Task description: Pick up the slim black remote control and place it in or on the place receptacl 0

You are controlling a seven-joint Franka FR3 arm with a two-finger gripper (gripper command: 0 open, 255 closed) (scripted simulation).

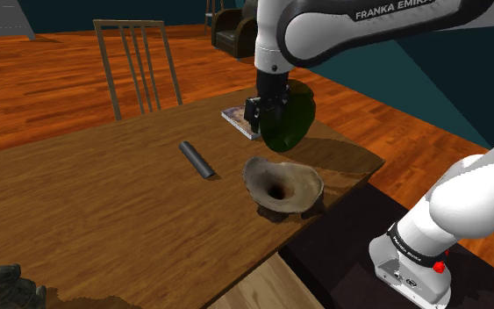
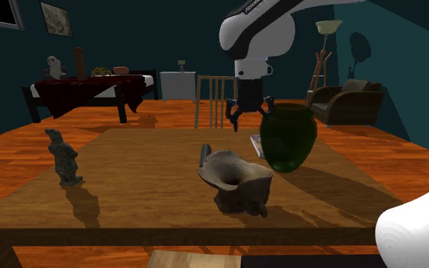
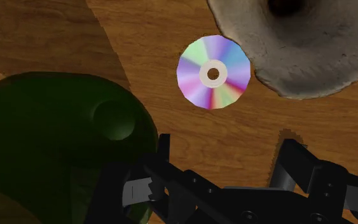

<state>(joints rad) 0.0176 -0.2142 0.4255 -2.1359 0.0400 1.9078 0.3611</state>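
Room: dark teal walls and a wooden floor, with a wooden table (image 1: 78,211) standing under the arm and a slatted chair (image 1: 135,66) standing behind it.

Item 1: the slim black remote control (image 1: 196,160) is lying flat on the tabletop. It is touching nothing, near the flared grey vessel (image 1: 282,186) on the shoulder view's left.

Item 2: that vessel is sitting upright by the table edge nearest the stand, showing a dark hole at its centre.

Item 3: a dark green vase (image 1: 290,118) is standing just beyond the vessel.

Item 4: a rainbow-sheened disc (image 3: 213,72) is lying on the wood between vase and vessel.

Item 5: a small grey figurine (image 2: 66,157) is standing at the second exterior view's left.

Tool: the gripper (image 1: 265,127) is hovering beside the vase. Its fingers are spread wide, clasping nothing, and it is well apart from the remote.
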